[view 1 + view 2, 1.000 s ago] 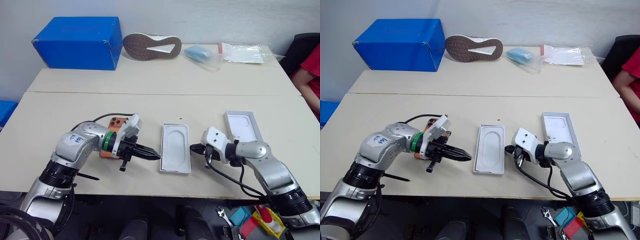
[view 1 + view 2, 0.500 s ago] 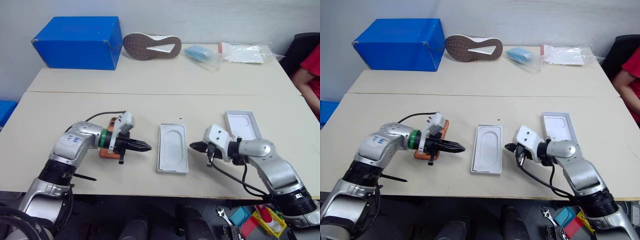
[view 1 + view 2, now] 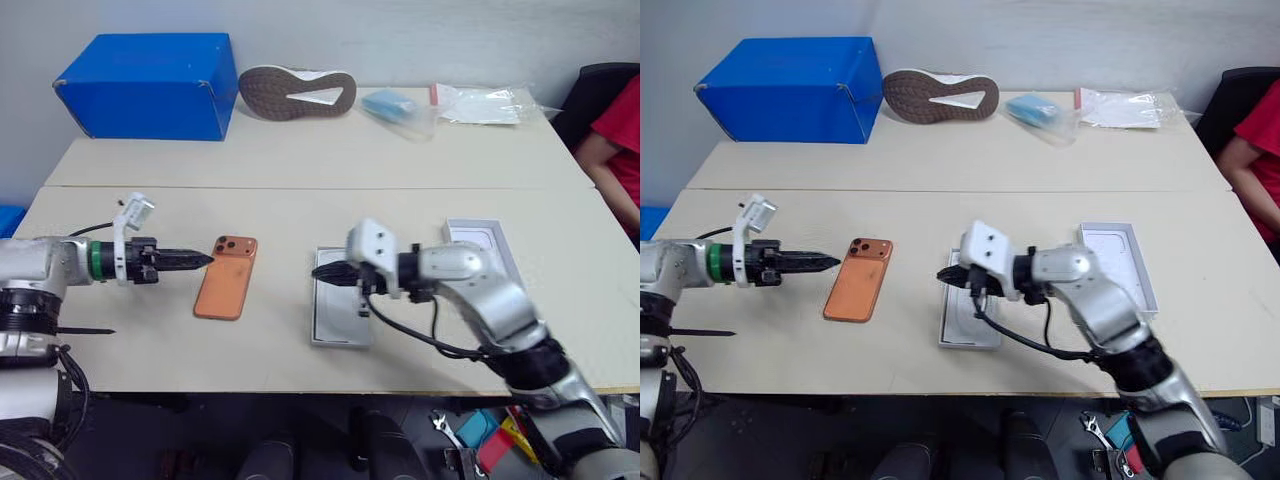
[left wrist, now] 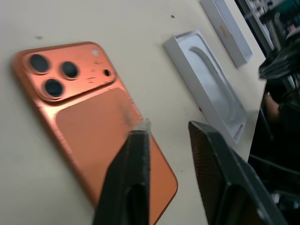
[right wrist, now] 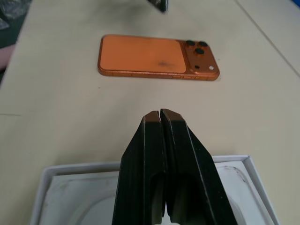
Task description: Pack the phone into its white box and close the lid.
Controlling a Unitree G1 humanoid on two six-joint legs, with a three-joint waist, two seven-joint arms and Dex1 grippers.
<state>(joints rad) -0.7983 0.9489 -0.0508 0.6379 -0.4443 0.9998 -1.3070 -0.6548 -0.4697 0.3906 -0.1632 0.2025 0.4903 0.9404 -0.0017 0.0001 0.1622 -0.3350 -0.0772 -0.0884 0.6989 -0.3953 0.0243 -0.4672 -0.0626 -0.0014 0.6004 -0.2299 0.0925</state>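
The left gripper (image 3: 200, 261) hangs just off the phone's (image 3: 226, 277) camera end, its black fingers (image 4: 132, 176) parted with nothing between them. The phone lies flat on the table (image 3: 300, 215), back up, lenses toward the far side. The right gripper (image 3: 322, 273) has its fingers pressed together and empty, poised over the left edge of a white tray (image 3: 960, 330) with an oval recess, which lies between the phone and the lid (image 3: 1118, 262). The lid rests open side up beyond the right arm. Well apart at the table's far edge sit a big blue box (image 3: 145, 84), a shoe (image 3: 296, 92) sole up, and plastic bags (image 3: 480, 101). A person's red sleeve (image 3: 615, 130) shows at the right.
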